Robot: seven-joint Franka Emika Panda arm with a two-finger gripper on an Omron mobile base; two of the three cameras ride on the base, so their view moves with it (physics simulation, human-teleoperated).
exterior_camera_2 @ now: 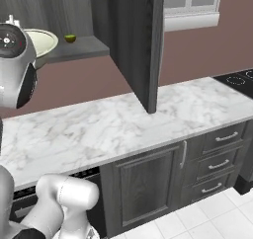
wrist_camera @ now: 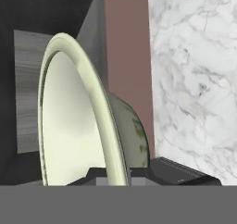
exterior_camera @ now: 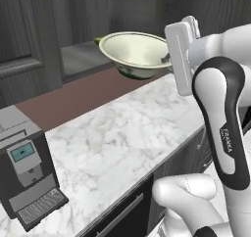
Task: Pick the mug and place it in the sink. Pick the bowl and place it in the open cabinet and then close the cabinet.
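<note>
Gripper (wrist_camera: 118, 174) pinching the bowl (exterior_camera: 137, 52) by its rim, carrying it above the counter (exterior_camera: 117, 133) toward the open cabinet (exterior_camera_2: 81, 48). Risk: thin rim grip slipping, or bowl clipping the shelf edge, being tilted.

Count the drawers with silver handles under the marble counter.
3, stacked at the right of the right base view: top dark grey drawer, middle drawer, bottom drawer. More may lie beyond the right edge of that picture.
</note>
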